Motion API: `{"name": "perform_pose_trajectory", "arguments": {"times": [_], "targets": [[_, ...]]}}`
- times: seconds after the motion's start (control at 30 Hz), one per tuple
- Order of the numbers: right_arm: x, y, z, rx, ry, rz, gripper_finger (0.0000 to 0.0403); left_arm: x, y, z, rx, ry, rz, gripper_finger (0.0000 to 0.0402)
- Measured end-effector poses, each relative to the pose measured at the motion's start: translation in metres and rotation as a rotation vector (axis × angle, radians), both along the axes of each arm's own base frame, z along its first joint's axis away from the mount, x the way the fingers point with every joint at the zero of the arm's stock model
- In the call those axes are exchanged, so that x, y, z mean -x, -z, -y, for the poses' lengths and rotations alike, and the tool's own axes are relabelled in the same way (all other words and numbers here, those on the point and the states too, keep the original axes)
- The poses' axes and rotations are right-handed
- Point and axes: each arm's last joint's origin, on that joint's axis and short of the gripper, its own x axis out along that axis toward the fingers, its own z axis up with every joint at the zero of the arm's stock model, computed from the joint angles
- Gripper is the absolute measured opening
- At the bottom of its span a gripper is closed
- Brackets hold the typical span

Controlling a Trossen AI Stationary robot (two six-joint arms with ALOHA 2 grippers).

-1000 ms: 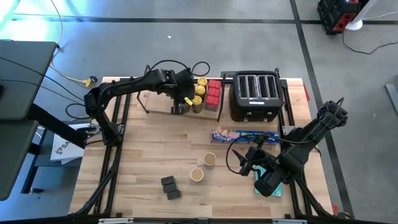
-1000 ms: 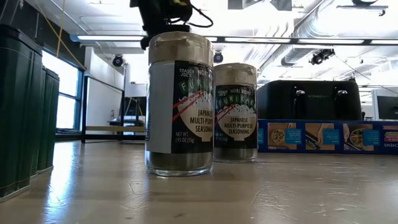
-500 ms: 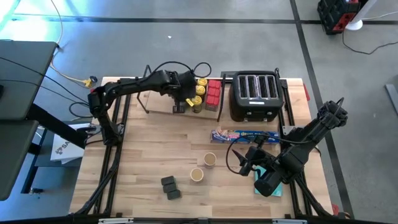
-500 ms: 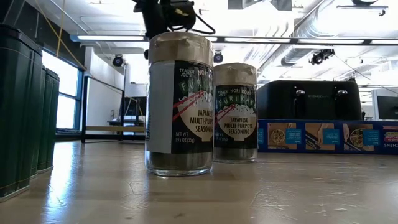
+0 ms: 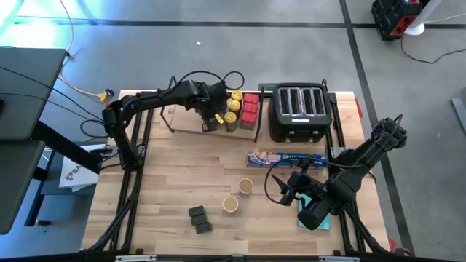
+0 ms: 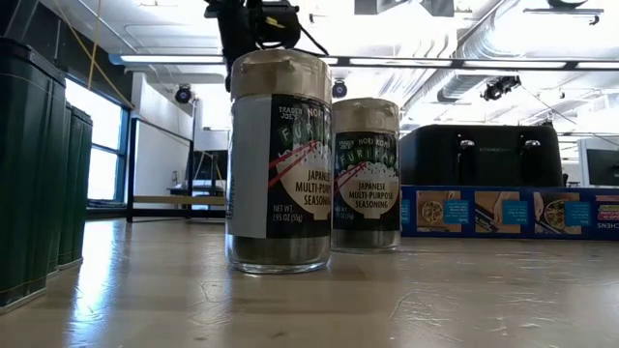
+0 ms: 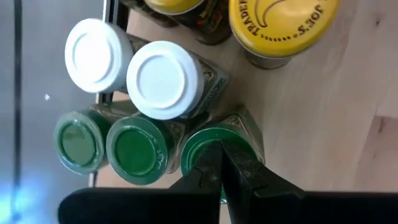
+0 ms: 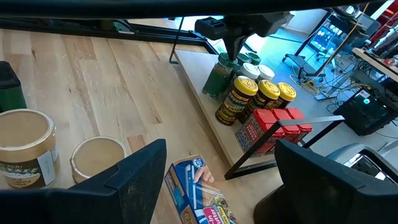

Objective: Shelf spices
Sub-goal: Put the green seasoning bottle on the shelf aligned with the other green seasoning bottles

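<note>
- High view: the left gripper [image 5: 216, 114] sits in the upper centre of the frame, over the front edge of the shelf [image 5: 191, 120], among the jars standing there. Yellow-lidded jars [image 5: 234, 106] and red tins [image 5: 250, 108] stand on the shelf just right of it; the black toaster [image 5: 298, 111] is further right.
- High view, lower half: two tan-lidded jars [image 5: 238, 195] stand near the centre of the table [image 5: 175, 175], three dark grey blocks [image 5: 198, 219] lie below and left of them, and the blue wrap box [image 5: 285, 159] lies in front of the toaster. The right gripper [image 5: 290, 191] rests at lower right, by the teal pad [image 5: 320, 215].
- Low view: two furikake seasoning jars [image 6: 279, 159] fill the centre; the wrap box [image 6: 508, 213] and toaster [image 6: 482, 155] sit at right. The left gripper [image 6: 253, 27] shows at the top, above the nearer jar.
- Left wrist view: the left gripper's fingers [image 7: 242, 180] are shut next to a green-lidded jar [image 7: 208, 149] at bottom centre. Two more green-lidded jars [image 7: 106, 142] stand beside it, two white-lidded jars [image 7: 127, 64] above them, and yellow-lidded jars [image 7: 280, 25] at the top.
- Right wrist view: the right gripper's fingers [image 8: 137, 180] are spread wide, holding nothing. The shelf [image 8: 205, 134] with its jars and red tins [image 8: 273, 127] occupies the upper right; the tan-lidded jars [image 8: 62, 158] stand at lower left.
</note>
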Motion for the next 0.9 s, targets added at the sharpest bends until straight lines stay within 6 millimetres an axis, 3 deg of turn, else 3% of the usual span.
{"name": "perform_pose_trajectory", "arguments": {"times": [0.47,0.77,0.9], "targets": [[0.0,0.0,0.0,0.002,0.0,-0.002,0.0296,0.002,-0.001,-0.002,-0.014,-0.182,0.03,0.0001],[0.0,0.0,0.0,0.003,0.001,0.001,0.0296,-0.011,-0.039,0.017,-0.047,-0.17,0.132,0.0],[0.0,0.0,0.0,0.0,0.002,0.004,0.0296,-0.004,-0.041,0.028,0.005,-0.23,0.058,0.0]]}}
